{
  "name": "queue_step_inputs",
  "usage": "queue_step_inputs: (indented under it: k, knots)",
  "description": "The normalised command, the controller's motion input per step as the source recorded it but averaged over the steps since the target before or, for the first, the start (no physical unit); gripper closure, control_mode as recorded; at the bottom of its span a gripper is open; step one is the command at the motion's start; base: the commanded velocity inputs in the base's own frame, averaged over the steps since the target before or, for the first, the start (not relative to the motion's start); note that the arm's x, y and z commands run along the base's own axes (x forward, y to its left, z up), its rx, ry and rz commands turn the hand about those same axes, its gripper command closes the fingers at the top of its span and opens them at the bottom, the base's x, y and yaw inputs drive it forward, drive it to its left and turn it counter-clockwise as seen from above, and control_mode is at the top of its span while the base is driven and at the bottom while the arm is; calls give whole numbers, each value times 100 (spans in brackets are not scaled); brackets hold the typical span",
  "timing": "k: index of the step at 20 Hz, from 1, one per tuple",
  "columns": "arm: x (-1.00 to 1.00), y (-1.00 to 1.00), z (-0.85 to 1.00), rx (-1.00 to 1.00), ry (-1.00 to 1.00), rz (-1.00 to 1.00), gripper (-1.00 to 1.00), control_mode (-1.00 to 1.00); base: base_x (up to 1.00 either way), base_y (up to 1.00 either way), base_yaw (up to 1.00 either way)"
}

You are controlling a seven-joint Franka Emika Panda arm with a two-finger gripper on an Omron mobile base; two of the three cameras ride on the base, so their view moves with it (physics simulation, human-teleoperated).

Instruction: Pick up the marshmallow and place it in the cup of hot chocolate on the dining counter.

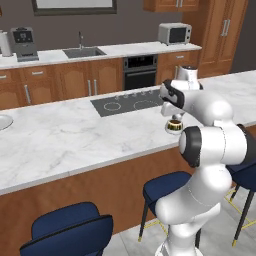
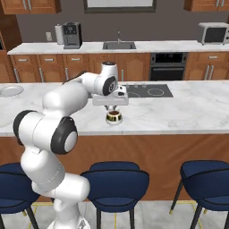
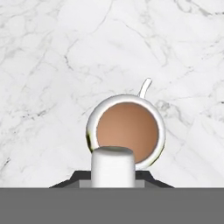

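Note:
The cup of hot chocolate (image 3: pixel 127 131), round with a pale rim, a thin handle and brown liquid, stands on the white marble dining counter (image 3: pixel 52 65). Just above its near rim hangs the white marshmallow (image 3: pixel 112 168), pinched in my shut gripper (image 3: pixel 112 183). From the base cameras the dark, gold-banded cup (image 1: pixel 174 126) (image 2: pixel 114 117) sits near the counter's front edge (image 1: pixel 75 135) (image 2: pixel 179 112). My gripper (image 1: pixel 174 117) (image 2: pixel 113 108) points straight down, close over it. The marshmallow is too small to make out there.
A black cooktop (image 1: pixel 127 105) (image 2: pixel 147 91) lies behind the cup. A grey plate (image 1: pixel 2 121) (image 2: pixel 11 91) rests far left on the counter. Blue stools (image 1: pixel 165 187) (image 2: pixel 116 179) stand along the front. A back counter carries a sink (image 2: pixel 118 45) and a microwave (image 1: pixel 175 33).

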Motion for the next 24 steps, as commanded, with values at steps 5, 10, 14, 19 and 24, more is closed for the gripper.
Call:
queue_step_inputs:
  k: [5, 10, 14, 19, 24]
  knots:
    - [12, -4, -12, 0, 0, 0, 100, -100, 0, 0, 0]
    - [6, -5, -11, 0, 0, 0, 100, -100, 0, 0, 0]
    - [4, -1, -12, 0, 0, 0, 100, -100, 0, 0, 0]
    - [5, 0, -7, 0, 0, 0, -100, -100, 0, 0, 0]
    - [0, -8, 0, 4, -4, 3, -100, -100, 0, 0, 0]
